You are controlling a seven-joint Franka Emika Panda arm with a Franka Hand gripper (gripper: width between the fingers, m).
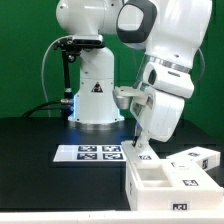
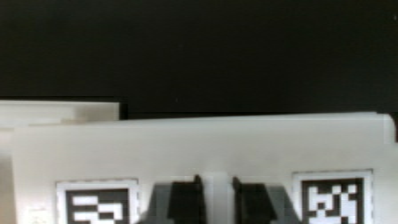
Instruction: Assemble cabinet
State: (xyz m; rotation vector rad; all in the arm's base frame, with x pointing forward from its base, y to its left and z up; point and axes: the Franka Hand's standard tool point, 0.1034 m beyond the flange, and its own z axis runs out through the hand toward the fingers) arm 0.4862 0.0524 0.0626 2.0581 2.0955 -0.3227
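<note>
In the exterior view my gripper hangs low over the far left corner of the white box-shaped cabinet body, which lies open side up on the black table. In the wrist view the gripper has its two dark fingers close together, pinching a narrow white strip of a flat white cabinet panel. That panel carries a tag on each side of the fingers. Another white cabinet part lies just beyond the panel. More tagged white panels sit at the exterior view's right.
The marker board lies flat on the table at the exterior view's left of the gripper. The robot base stands behind it. The table is black, with a green wall behind.
</note>
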